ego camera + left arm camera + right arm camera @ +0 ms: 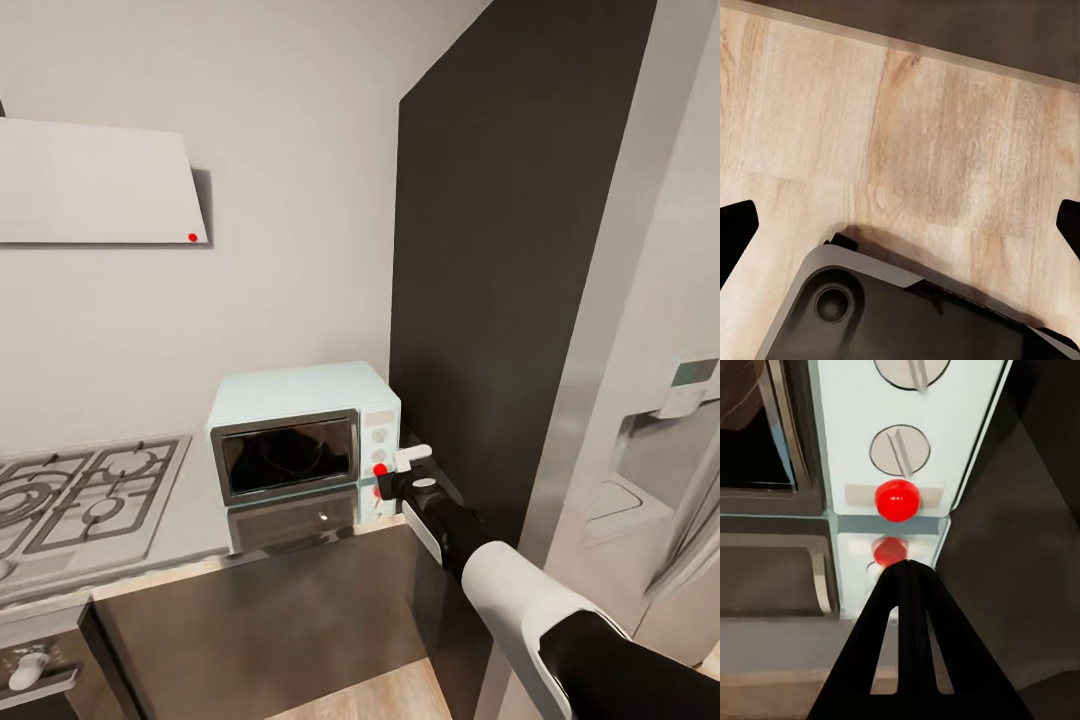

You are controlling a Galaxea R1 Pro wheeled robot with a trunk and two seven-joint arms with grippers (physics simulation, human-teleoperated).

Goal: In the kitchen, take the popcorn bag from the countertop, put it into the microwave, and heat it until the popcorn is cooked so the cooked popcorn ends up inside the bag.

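Microwave (300,435) on countertop (180,540), right of hob (75,500).

countertop (200,545): grey steel, glossy | on it: microwave (300,425), pale blue, red light lit, just beyond the closed right fingertips (907,574) | gas hob (80,500) inset beside it

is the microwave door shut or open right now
Shut: the microwave door sits flush in its frame, dark glass facing out.

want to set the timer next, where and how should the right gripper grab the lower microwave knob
Pinch the raised bar across the lower knob, coming straight at the microwave front. The bar stands nearly upright, so the right gripper, now shut just below the red light, would likely open with fingers either side of it.
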